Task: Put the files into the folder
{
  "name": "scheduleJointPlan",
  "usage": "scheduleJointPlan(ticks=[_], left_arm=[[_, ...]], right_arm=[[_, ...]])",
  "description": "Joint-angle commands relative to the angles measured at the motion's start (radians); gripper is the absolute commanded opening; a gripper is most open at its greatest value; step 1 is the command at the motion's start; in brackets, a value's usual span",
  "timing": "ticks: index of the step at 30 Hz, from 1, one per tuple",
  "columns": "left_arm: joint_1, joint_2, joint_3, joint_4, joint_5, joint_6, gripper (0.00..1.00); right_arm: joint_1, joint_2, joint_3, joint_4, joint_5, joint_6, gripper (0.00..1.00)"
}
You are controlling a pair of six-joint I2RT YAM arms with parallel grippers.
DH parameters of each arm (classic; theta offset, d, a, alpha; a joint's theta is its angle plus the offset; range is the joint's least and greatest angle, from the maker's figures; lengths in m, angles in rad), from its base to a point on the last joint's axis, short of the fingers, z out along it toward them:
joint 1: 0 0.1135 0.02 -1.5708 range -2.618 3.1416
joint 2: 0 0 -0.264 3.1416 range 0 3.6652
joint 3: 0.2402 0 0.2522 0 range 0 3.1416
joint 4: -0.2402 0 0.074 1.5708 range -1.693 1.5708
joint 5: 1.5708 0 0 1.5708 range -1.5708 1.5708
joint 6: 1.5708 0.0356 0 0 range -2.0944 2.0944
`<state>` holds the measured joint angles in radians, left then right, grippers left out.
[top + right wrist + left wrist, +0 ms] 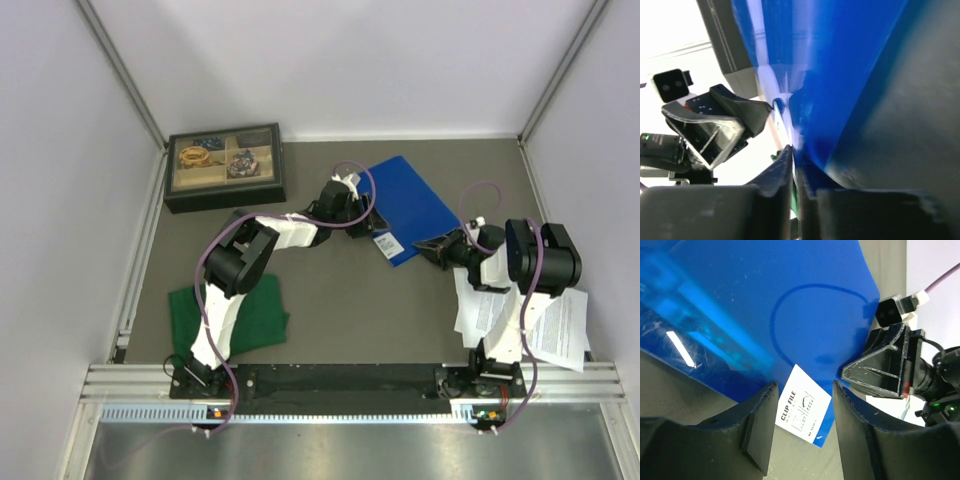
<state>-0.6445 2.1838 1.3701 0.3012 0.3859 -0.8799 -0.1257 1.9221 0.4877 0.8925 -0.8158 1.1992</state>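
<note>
Shows the folder (408, 198) past mid-table (330, 310), blue cover slanted, white label (387, 243) at its near corner; reads "CLIP FILE" on that label in the left wrist view. Shows the right gripper (432, 248) at the folder's near-right edge, just beside the label. In the right wrist view, shows both its fingers pressed nearly together with the blue edge pinched between them, so clamped on the folder. Shows the left gripper (368, 220) at the folder's left side, facing the right one across the label corner. In the left wrist view, shows its fingers (760, 435) about half open, released, nothing held, with the label and blue cover seen beyond the gap. Cannot tell whether those fingers touch the cover. Cannot tell whether the cover is lifted or flat. Shows the files (560, 330) as white printed sheets at the near right of the table, by the right arm's base, partly hidden under that arm, apart from the folder and outside it. Shows a green shirt (240, 318), folded, near left beside the left arm's base. Shows a black box (225, 188) far left with four compartments holding small coloured items, too small to tell.
</note>
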Motion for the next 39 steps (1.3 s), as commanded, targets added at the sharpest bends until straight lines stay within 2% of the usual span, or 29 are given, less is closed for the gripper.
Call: scheduleJointPlan(ticks=[1,4,5,6,8,10,11,12,14,16,18,23,27,32,35,39], left_arm=[[-0.006,0.005,0.05,-0.241,-0.068,0.106,0.54],[-0.003,-0.069,0.142,-0.431,-0.169,0.192,0.59],[0.002,-0.094,0.165,-0.495,-0.2,0.193,0.61],[0.014,-0.151,0.2,-0.548,-0.246,0.184,0.62],[0.045,-0.22,0.205,-0.64,-0.249,0.132,0.66],[0.065,-0.323,0.178,-0.658,-0.219,0.057,0.69],[0.083,-0.352,0.17,-0.66,-0.196,0.027,0.7],[0.091,-0.395,0.156,-0.651,-0.17,-0.002,0.7],[0.115,-0.421,0.15,-0.63,-0.067,-0.117,0.69],[0.126,-0.426,0.171,-0.626,0.002,-0.242,0.66],[0.132,-0.409,0.205,-0.648,0.056,-0.295,0.67],[0.131,-0.421,0.244,-0.639,-0.013,-0.459,0.78],[0.128,-0.403,0.285,-0.646,-0.045,-0.56,0.8],[0.097,-0.334,0.429,-0.747,-0.093,-0.594,0.73],[0.075,-0.294,0.509,-0.898,-0.153,-0.562,0.73],[0.052,-0.298,0.537,-0.991,-0.249,-0.506,0.73]], right_arm=[[0.026,0.003,0.018,0.181,-0.011,0.014,0.0],[0.043,-0.072,0.054,0.071,-0.037,-0.123,0.0],[0.049,-0.098,0.067,0.027,-0.023,-0.169,0.0],[0.063,-0.127,0.072,-0.088,-0.005,-0.252,0.0],[0.084,-0.216,0.09,-0.173,0.039,-0.32,0.0],[0.121,-0.285,0.107,-0.315,0.072,-0.427,0.0],[0.15,-0.364,0.136,-0.384,0.139,-0.522,0.0],[0.199,-0.403,0.153,-0.521,0.179,-0.573,0.0],[0.253,-0.51,0.19,-0.621,0.307,-0.707,0.0],[0.319,-0.569,0.201,-0.716,0.394,-0.772,0.0],[0.346,-0.636,0.198,-0.745,0.464,-0.826,0.0],[0.463,-0.768,0.144,-0.77,0.625,-0.967,0.0],[0.546,-0.866,0.106,-0.754,0.714,-1.044,0.0],[0.705,-0.887,0.069,-0.739,0.839,-1.147,0.0],[0.75,-0.91,0.042,-0.73,0.891,-1.174,0.0],[0.805,-0.943,0.015,-0.725,0.941,-1.195,0.0]])
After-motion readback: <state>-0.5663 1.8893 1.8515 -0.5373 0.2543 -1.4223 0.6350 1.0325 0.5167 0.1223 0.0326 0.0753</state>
